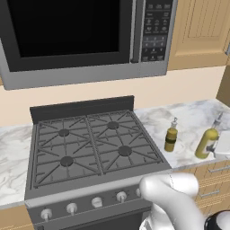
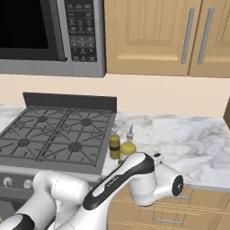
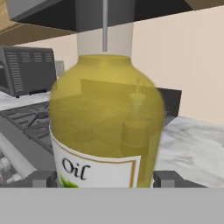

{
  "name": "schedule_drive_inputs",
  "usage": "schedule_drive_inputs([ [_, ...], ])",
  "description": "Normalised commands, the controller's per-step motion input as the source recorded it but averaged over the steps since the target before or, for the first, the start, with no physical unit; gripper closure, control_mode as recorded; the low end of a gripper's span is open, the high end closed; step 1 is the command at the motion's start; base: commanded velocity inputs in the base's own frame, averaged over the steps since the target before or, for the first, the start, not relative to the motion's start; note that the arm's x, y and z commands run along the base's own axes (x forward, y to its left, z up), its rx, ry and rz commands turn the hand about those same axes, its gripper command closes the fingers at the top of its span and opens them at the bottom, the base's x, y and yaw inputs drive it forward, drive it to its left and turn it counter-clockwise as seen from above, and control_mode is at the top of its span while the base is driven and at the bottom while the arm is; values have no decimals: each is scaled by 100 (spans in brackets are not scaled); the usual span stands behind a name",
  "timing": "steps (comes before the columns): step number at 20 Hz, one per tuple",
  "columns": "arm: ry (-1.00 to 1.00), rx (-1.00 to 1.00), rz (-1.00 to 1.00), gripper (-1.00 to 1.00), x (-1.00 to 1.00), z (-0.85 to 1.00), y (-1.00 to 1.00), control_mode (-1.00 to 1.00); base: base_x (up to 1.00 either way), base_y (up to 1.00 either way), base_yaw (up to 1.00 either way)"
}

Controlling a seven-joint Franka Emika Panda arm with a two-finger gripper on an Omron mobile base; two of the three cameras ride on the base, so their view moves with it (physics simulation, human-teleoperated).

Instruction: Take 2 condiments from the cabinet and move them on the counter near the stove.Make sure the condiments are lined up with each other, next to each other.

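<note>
On counter [image 1: 193, 117], at stove's [image 1: 90, 143] three o'clock: olive bottle [image 1: 170, 135] placed. Yellow bottle [image 3: 105, 127], held between my gripper [image 3: 105, 180] fingers, awaits release beside it.

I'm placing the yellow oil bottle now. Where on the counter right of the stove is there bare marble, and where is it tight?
The counter is bare from the yellow bottle rightward to its far end, and behind both bottles up to the wall. It is tight on the stove side: the olive-green bottle stands close beside the range's right edge, with the yellow one next to it.
</note>
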Motion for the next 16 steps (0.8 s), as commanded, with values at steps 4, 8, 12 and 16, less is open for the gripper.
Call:
schedule_drive_inputs([
  [4,0,0,6,100,23,-16,0,-100,0,0,0],
  [8,0,0,5,100,21,-23,0,-100,0,0,0],
  [12,0,-3,1,100,2,-11,0,-100,0,0,0],
  [16,0,-1,0,100,5,-7,0,-100,0,0,0],
])
